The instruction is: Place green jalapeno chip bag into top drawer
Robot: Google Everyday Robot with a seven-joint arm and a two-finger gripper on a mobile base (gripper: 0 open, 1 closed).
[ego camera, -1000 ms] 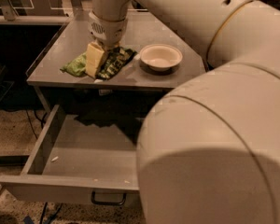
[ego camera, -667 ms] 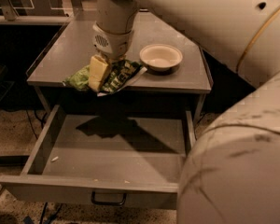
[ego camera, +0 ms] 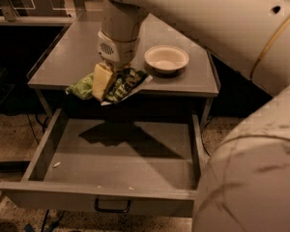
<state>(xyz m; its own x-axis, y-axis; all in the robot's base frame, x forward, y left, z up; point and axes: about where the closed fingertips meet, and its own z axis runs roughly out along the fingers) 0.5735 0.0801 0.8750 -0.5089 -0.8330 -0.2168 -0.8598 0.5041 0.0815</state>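
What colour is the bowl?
Cream bowl, camera view; gripper holds green jalapeno chip bag at the table edge.

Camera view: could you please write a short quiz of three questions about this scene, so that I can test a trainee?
1. True or false: the top drawer is closed.
2. Where is the pincer? A) inside the drawer; B) at the front edge of the table; C) behind the far edge of the table.
3. What is the pincer holding?

Key: 1 false, it stands pulled out. 2 B. 3 the green jalapeno chip bag, which hangs over that front edge.
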